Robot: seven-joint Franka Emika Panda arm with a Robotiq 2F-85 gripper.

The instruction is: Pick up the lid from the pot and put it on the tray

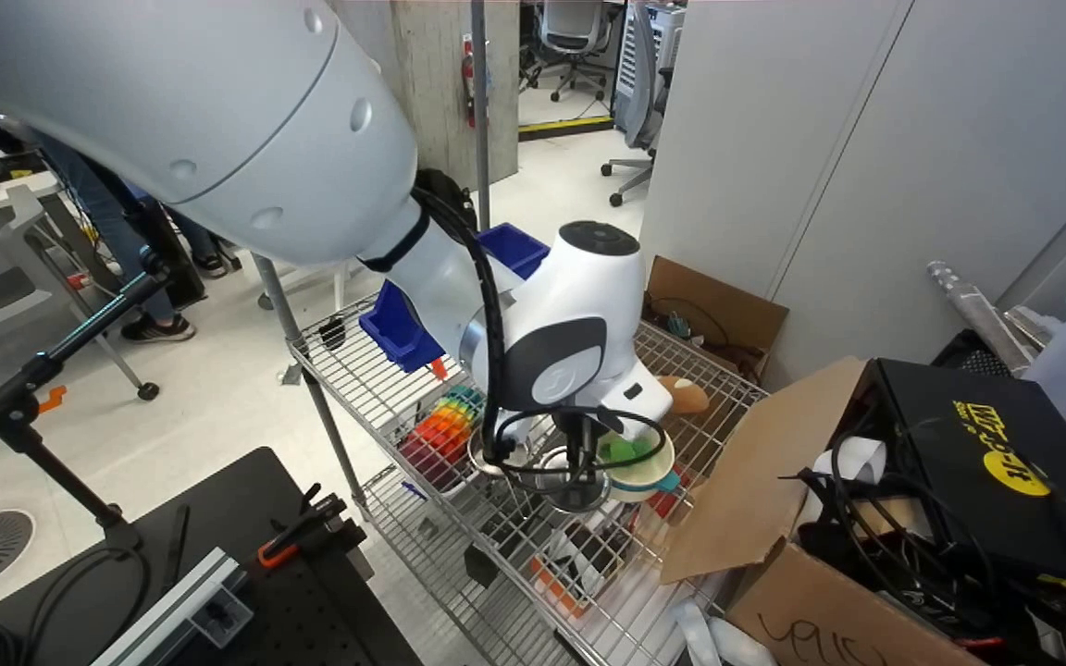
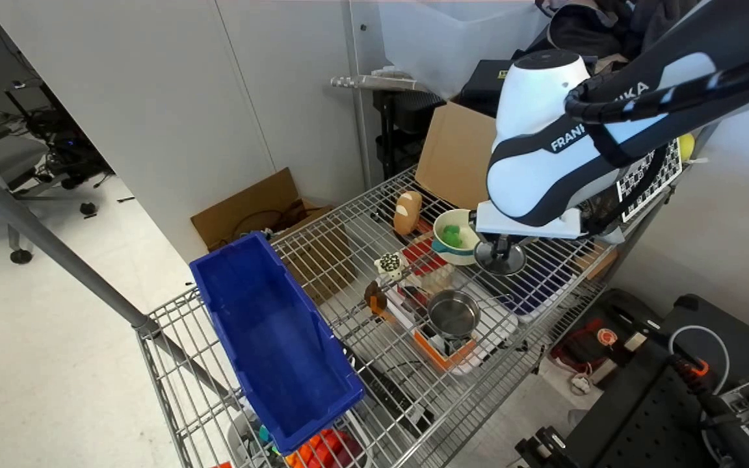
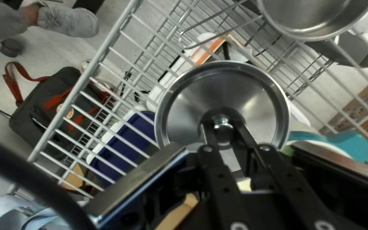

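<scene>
Bright, even indoor light fills both exterior views, whitening the pale floor (image 2: 62, 312) and leaving soft grey shading along the underside of the robot arm (image 1: 302, 120). In the wrist view, pale glare spreads in patches across the silver lid (image 3: 222, 92), a pinpoint highlight glints between the tips of the dark claw (image 3: 223, 126), and a black cable (image 3: 27, 177) blurs out of focus at lower left.
</scene>
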